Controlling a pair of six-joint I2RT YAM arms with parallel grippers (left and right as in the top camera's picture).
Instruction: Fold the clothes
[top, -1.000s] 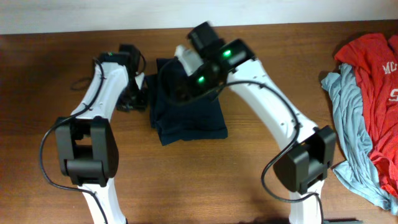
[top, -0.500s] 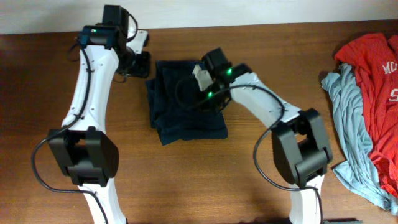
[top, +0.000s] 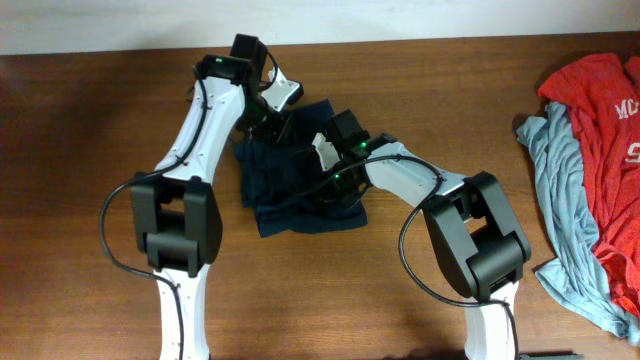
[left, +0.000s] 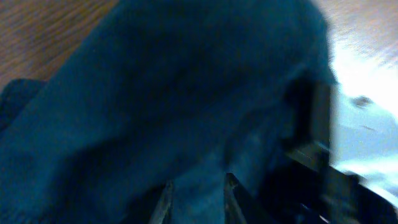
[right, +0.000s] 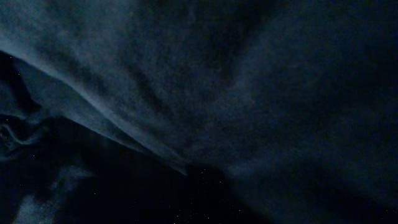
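Note:
A dark blue garment (top: 300, 195) lies folded in a rough square at the table's middle. My left gripper (top: 272, 118) is at its far edge; in the left wrist view its two fingers (left: 198, 196) stand close together with a ridge of the blue cloth (left: 155, 106) between them. My right gripper (top: 322, 172) is pressed low onto the garment's middle. The right wrist view shows only dark cloth folds (right: 249, 93), and its fingers are lost in the dark.
A red shirt (top: 600, 110) lies on a light blue garment (top: 560, 200) in a heap at the table's right edge. The white wall runs along the far side. The right arm's white link (left: 367, 124) is close beside my left gripper.
My left arm moved from just beside the garment's left edge rightward onto the garment's far edge. My right gripper came down onto the garment and closed.

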